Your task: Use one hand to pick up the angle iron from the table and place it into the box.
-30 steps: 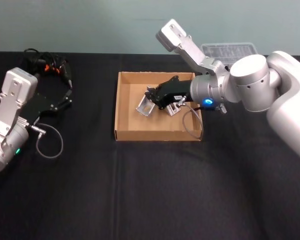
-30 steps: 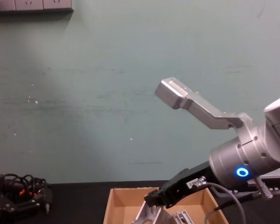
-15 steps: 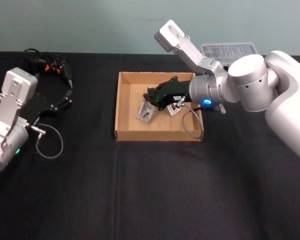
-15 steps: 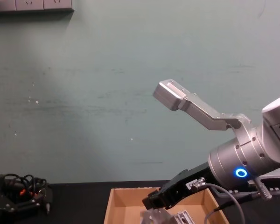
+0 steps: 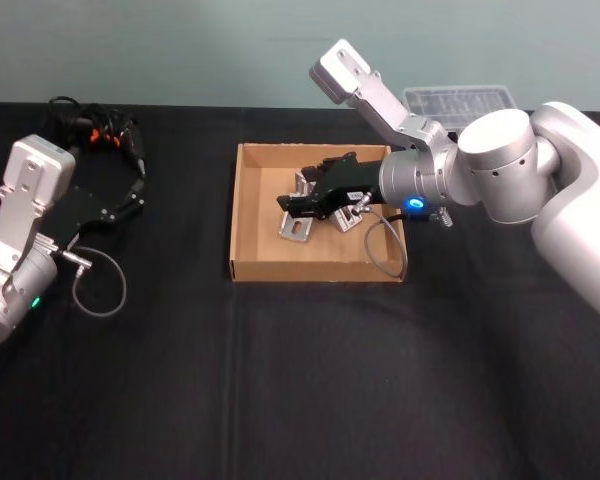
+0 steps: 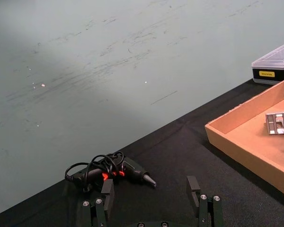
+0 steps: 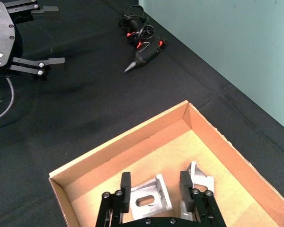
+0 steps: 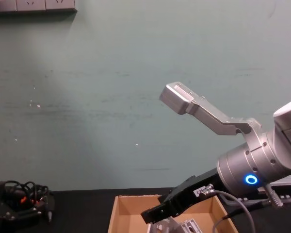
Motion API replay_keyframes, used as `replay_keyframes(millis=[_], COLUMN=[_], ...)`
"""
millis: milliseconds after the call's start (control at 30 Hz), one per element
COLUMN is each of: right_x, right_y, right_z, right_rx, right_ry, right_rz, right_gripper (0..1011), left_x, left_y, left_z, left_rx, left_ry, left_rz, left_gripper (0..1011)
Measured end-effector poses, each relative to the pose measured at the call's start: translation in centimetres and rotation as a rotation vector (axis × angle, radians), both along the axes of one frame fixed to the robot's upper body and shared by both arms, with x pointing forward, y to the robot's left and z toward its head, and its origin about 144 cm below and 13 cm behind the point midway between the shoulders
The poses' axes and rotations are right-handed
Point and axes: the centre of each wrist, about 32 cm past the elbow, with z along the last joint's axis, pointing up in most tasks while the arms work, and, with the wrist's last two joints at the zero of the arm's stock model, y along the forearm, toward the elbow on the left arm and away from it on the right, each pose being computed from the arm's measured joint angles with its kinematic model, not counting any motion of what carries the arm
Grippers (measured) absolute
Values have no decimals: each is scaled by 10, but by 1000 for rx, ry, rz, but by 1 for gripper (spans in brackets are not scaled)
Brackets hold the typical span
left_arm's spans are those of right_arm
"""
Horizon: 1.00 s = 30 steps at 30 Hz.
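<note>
Right hand [image 5: 292, 208] hangs over the box [image 5: 248, 215], reaching in from the right, its two fingers [image 7: 126, 185] spread apart with nothing pinched between them. Just under it, the angle iron [image 5: 294, 229] lies on the box floor, near the middle, free of the fingers; the right wrist view shows it [image 7: 148, 197] lying in the gap between the open fingers, slotted face up. A second bracket [image 7: 199, 174] sits beside it on the cardboard, toward the far wall. From the chest, the hand [image 8: 153, 215] slopes down over the box's [image 8: 117, 214] back edge.

Left hand [image 5: 130, 198] is held still above the table [image 5: 300, 380] well to the left of the box, fingers apart and empty. A black tool with coiled cable [image 5: 92, 131] lies beyond it near the table's far edge. A clear-lidded case [image 5: 458, 101] stands behind the right arm.
</note>
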Motion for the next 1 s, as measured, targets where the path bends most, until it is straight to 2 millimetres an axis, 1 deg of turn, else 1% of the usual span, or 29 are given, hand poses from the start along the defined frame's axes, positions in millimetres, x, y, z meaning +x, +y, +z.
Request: replay_keyframes(millis=[33,67,133,200,233,267,300,400,433,633,700,800,1000], right_x=[0,0,-1,-2,-4,-5,-9,-16,-21,-40,-49,-61,-79], right_y=[0,0,-1,-3,-4,-5,-7,-12,-17,-38,-48,-64,-78], right_z=[0,0,1,3,5,6,10,15,19,27,28,24,15], right_rx=[0,0,10,25,40,50,74,111,139,229,259,292,279], right_ry=[0,0,-4,-9,-14,-17,-26,-44,-58,-124,-147,-151,-149], right_rz=[0,0,1,4,8,11,21,36,44,86,116,165,210], right_gripper=[650,711,742,796,841,860,911,956,998,1004,1004,1004,1004], left_x=[0,0,0,0,0,0,0,0,0,0,0,0,0], left_y=[0,0,0,0,0,0,0,0,0,0,0,0,0], left_z=[0,0,0,0,0,0,0,0,0,0,0,0,0], left_rx=[0,0,0,0,0,0,0,0,0,0,0,0,0], left_ry=[0,0,0,0,0,0,0,0,0,0,0,0,0], left_rz=[0,0,0,0,0,0,0,0,0,0,0,0,0], left_gripper=[1000,1000,1000,1000,1000,1000,1000,1000,1000,1000,1000,1000,1000])
